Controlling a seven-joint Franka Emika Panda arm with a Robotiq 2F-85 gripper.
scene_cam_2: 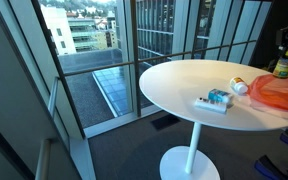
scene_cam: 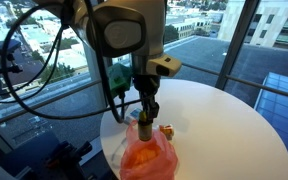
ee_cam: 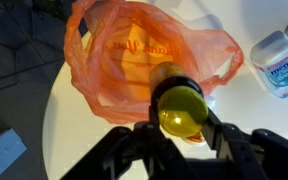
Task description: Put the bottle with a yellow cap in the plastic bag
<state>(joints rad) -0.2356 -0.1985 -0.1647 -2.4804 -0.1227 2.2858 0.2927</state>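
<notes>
From where I stand, the gripper [ee_cam: 181,128] is clamped on the bottle [ee_cam: 181,108]. In the wrist view its dark fingers [ee_cam: 227,140] press in from both sides, just under the yellow cap [ee_cam: 181,100]. The bottle hangs upright over the bag [ee_cam: 134,50], above the bag's edge nearest the wrist rather than its middle. In an exterior view the gripper [scene_cam: 147,112] sits directly above the bag [scene_cam: 147,155], and the bottle's foot looks to be at or just inside the crumpled top. I cannot tell whether it touches the plastic.

The step in hand, I'd say, is the lowering and letting go. The bag is thin, orange and slumped on the table [scene_cam: 224,120], so its mouth is soft and may fold shut under a push. I would move the bottle a little toward the bag's centre and go down slowly and straight. The fingers should part only once the bottle's body is well below the bag's rim. If it is dropped from above the rim, it could tip out beside the bag. A white bottle [ee_cam: 281,62] lies off to one side of the bag, close to its edge, and should not get in the way.
</notes>
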